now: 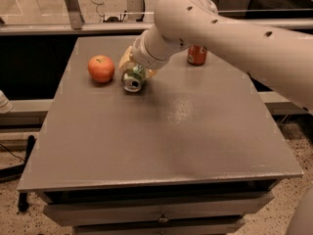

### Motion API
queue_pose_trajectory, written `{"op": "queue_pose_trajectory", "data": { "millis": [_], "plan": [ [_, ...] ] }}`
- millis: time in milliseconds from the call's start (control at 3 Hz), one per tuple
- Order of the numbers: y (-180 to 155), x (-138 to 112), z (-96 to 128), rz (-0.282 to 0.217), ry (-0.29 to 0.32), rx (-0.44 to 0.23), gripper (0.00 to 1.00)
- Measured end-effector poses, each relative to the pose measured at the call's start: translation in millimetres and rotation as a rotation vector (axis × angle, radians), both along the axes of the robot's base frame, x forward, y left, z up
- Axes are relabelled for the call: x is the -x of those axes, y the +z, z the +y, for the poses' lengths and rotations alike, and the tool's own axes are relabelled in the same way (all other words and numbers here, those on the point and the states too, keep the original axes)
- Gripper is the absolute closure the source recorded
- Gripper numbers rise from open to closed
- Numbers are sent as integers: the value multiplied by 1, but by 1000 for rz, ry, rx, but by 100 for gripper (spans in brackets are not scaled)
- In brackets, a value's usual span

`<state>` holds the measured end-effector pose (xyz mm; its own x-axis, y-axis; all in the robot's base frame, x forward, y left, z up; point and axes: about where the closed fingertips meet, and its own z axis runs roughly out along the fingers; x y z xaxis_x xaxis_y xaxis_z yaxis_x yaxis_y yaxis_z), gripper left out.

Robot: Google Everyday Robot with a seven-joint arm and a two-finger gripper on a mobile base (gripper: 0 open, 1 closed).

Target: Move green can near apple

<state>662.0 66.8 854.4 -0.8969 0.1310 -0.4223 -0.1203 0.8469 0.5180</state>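
Red-orange skin marks the apple (101, 68), which is seen on the left part of the grey table (171, 131), towards its far edge. Just beside it to the right, parted from it by a narrow strip of tabletop, the green can (132, 81) is found, tipped so that its silver top is turned towards the camera. The can has been let go by the gripper (135, 72), whose yellowish fingers (126, 59) are no longer pressed against its sides; whether its lower edge is touching the table cannot be told. Farther right, well apart, a red-orange cola can (196, 55) is seen upright (it plays no part here). The white arm (220, 28) is stretched in from the right across the upper view. The placing is judged to be nearly done, the can being near the apple. Trouble could be caused by the release: because the can is let go tilted, it may be toppled and, being round, may be rolled into the apple or away from it. The apple could likewise be nudged and set rolling if the fingers are spread wider on that side.
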Motion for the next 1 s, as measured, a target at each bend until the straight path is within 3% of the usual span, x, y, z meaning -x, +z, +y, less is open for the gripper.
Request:
{"op": "queue_pose_trajectory", "data": {
  "millis": [333,1000],
  "plan": [
    [-1,1,1,5,5,-3,0],
    [3,1,1,5,6,-5,0]
  ]
}}
